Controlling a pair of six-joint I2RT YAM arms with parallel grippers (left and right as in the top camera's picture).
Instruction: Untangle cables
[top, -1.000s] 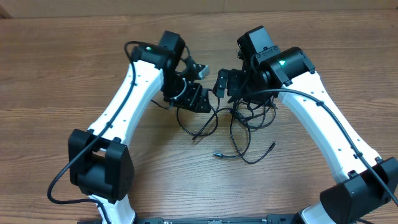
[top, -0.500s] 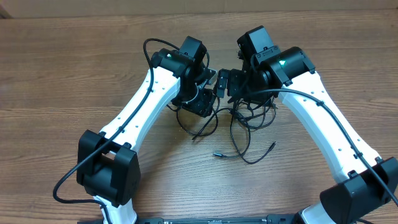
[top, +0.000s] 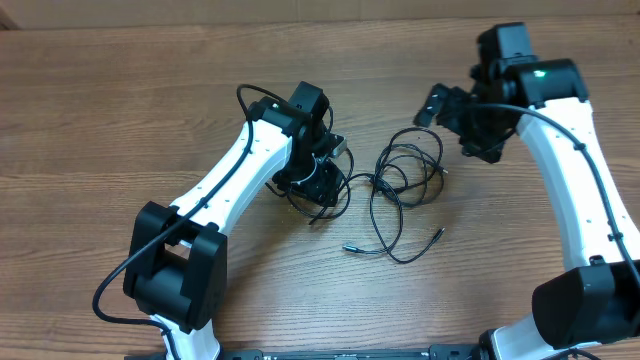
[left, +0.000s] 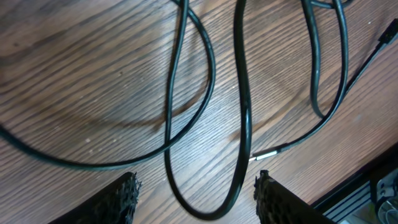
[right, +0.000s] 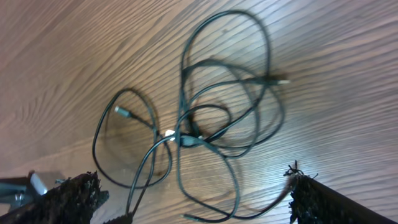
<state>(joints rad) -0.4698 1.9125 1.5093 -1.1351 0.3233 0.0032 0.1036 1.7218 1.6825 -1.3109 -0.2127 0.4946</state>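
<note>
- Overhead, I see the cables (top: 400, 185) as one loose tangle on the wooden table (top: 120, 90), about the middle of the frame, with two free plug ends trailing toward the lower middle
- The left gripper (top: 318, 178) sits down over the tangle's left edge; from above its own body hides the fingers, so I can't read the jaws there
- The left wrist view settles it: the left gripper (left: 196, 202) is spread, fingertips (left: 124, 196) at the bottom corners, and a narrow cable (left: 242, 93) loop hangs down between them without touching either
- That view also shows a small silvery tip (left: 264, 155) on one cord
- The right gripper (top: 440, 103) is at the upper right of the overhead frame, clear of the tangle
- Its wrist view shows the right gripper (right: 193, 186) spread wide and holding nothing, with the whole knot of cables (right: 205, 124) lying on the wood, a silvery plug (right: 121, 111) at mid-left
</note>
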